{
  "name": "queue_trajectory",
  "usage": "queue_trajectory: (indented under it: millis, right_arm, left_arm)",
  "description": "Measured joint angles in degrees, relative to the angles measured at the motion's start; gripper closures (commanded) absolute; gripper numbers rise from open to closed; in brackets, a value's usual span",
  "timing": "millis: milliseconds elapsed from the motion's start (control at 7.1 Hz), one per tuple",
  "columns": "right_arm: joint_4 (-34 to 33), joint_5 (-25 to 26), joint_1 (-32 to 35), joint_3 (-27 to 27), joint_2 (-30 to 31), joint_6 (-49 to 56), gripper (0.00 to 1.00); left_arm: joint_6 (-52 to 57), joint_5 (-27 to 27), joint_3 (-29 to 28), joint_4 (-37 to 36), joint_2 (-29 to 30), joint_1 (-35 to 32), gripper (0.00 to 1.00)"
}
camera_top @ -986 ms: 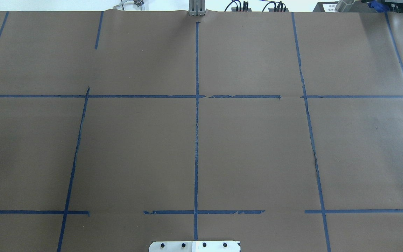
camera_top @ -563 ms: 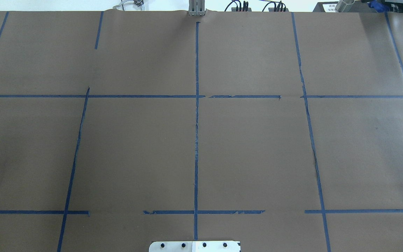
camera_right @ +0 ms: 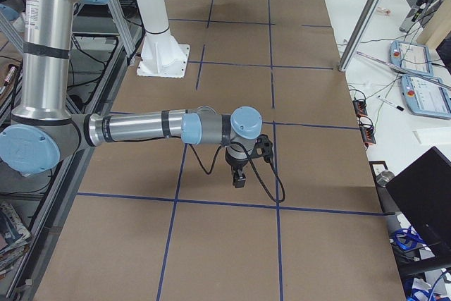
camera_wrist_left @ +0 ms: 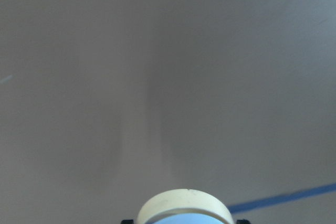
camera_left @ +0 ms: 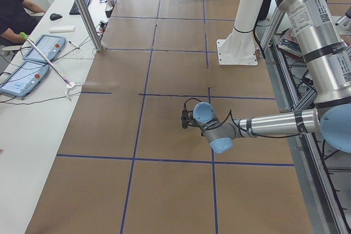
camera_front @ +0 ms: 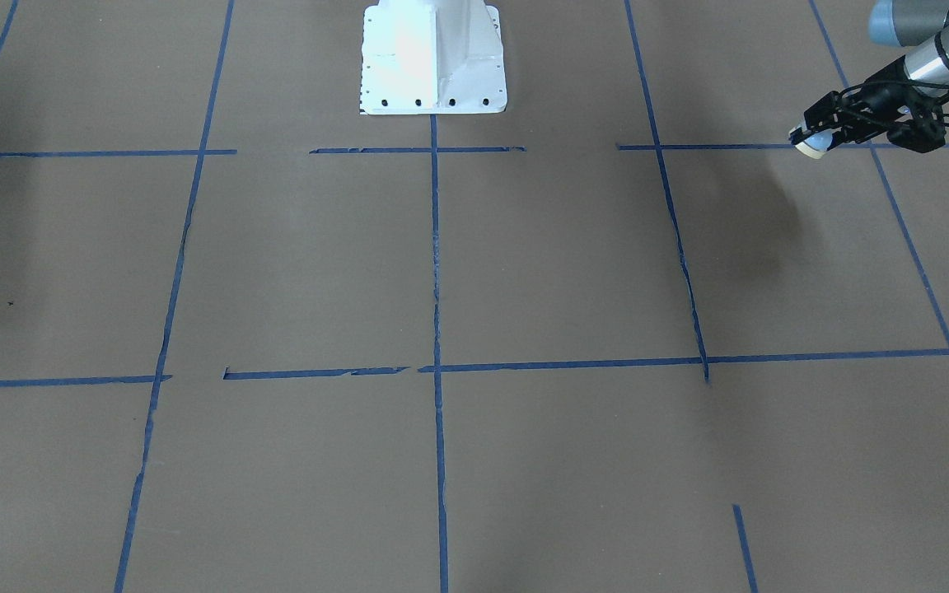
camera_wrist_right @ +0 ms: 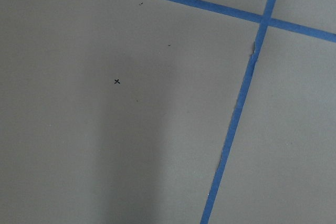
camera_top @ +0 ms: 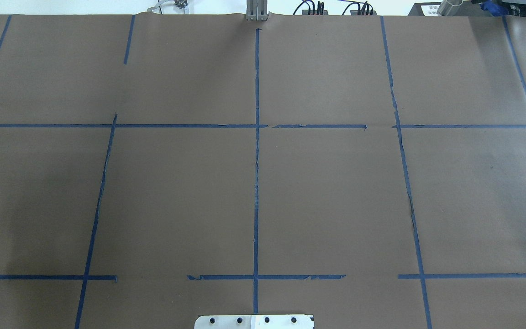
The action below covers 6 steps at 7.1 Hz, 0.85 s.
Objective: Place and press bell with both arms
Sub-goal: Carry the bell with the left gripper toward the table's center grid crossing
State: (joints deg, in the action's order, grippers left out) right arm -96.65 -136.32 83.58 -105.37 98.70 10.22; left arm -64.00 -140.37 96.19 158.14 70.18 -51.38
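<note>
1. Bell [camera_wrist_left: 184,211] pokes in at the bottom edge of the left wrist view, cream ring over blue, with bare brown surface [camera_wrist_left: 157,77] beyond.
2. Left end effector [camera_front: 814,140] is clenched on the bell and holds it above the surface, near the left edge on the robot's side.
3. Right end effector [camera_right: 239,178] points down over the surface's right end. Cannot tell whether it is clenched or released.

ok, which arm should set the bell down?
Left. The left gripper is shut on the bell; the right gripper hangs elsewhere, and its wrist view shows only paper and tape.
</note>
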Motion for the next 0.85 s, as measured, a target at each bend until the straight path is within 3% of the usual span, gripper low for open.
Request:
queue_trajectory:
  millis: [282,845]
  right_arm:
    - [0.0,-0.2,-0.2,0.1,0.0,0.0,0.0]
    - [0.6,-0.5,-0.9,0.1,-0.2,-0.1,0.0]
  left_arm:
    - [-4.8,-0.2,0.3,-5.1,10.5,-0.1,1.0]
    - [-6.1,3.0,-2.4,-36.6,39.2,2.9,1.0]
